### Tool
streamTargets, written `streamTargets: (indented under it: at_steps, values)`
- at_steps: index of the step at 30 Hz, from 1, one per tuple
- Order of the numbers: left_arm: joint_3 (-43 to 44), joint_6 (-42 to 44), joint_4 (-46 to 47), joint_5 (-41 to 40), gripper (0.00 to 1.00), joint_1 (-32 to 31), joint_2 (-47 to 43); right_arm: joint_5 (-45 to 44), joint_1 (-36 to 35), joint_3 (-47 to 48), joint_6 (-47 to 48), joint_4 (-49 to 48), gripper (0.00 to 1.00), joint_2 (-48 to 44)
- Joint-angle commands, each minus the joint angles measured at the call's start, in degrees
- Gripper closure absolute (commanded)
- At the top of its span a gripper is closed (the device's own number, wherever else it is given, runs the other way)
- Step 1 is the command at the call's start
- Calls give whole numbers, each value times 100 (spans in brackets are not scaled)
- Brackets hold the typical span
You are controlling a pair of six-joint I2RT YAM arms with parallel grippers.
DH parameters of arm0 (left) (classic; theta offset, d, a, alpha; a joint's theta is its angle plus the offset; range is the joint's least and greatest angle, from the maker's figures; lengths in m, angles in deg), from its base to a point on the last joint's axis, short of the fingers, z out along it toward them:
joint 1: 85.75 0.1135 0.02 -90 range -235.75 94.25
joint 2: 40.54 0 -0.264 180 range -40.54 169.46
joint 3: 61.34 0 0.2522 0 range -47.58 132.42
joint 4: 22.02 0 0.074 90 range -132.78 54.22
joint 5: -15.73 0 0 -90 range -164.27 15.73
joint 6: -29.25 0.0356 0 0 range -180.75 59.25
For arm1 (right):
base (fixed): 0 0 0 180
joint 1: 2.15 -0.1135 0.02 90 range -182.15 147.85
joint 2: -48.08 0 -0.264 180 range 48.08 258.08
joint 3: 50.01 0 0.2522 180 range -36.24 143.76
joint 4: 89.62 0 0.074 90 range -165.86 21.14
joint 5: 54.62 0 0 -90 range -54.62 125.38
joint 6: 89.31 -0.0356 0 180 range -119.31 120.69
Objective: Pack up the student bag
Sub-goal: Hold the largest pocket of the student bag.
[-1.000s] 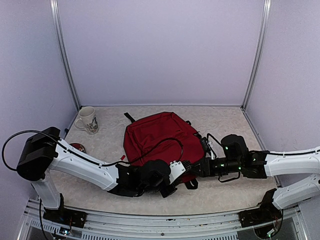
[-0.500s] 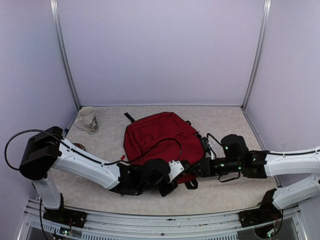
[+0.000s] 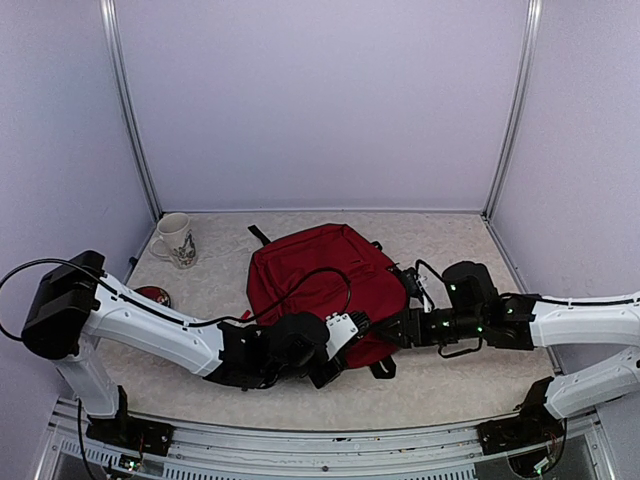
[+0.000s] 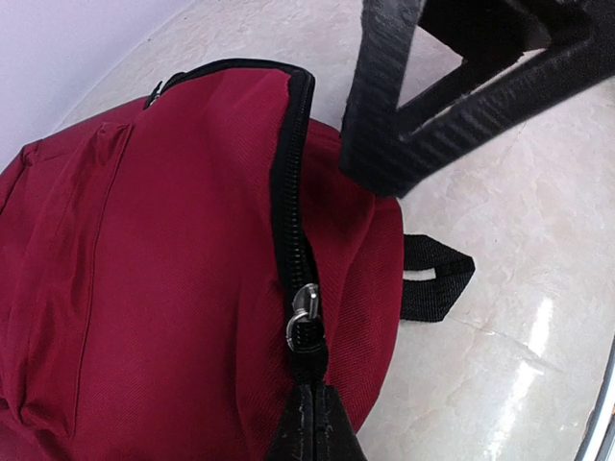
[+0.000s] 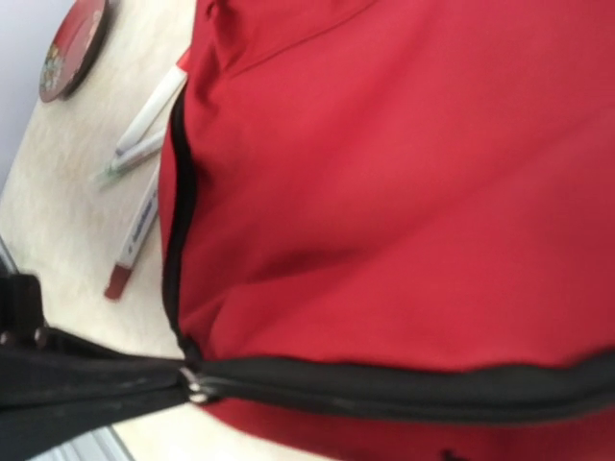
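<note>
- Student bag: it is laid flat at the middle of the table. Its zipper appears shut along the near edge.
- Left gripper: its jaws have been brought together within the last second and are now clamped on the zipper pull at the bag's near edge. The arm has been drawn slightly leftward along that edge.
- Right gripper: it is held just beside the bag's near right corner. Its jaws are apart.
- Pens: they lie outside, just beside the bag. A mug stands well apart from the bag's far left corner.
- Meaning: unzipping is judged to be beginning, and nothing appears to be packed yet.
</note>
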Motion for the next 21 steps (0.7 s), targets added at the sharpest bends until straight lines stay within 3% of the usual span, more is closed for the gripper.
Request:
streamTargets:
  at_steps: [1, 8, 16, 17, 18, 19, 21]
  values:
    - [-220, -61, -98, -172, 100, -40, -222, -16, 101, 186, 25, -301, 39, 189]
    - [-183, 35, -86, -138, 100, -73, -230, -162, 167, 591, -27, -558, 35, 762]
    - [-165, 131, -18, -41, 100, -100, -245, 197, 368, 645, -535, -1131, 39, 1495]
    - [-152, 147, -27, -29, 100, -99, -236, 211, 369, 679, -554, -1228, 45, 1572]
    - [-141, 164, -50, -26, 100, -109, -225, 187, 377, 720, -550, -1280, 60, 1644]
    - [-120, 177, -91, -25, 100, -118, -227, 136, 396, 754, -545, -1292, 84, 1688]
    - [-116, 137, -198, -7, 100, -121, -291, -36, 476, 703, -531, -1342, 100, 1632]
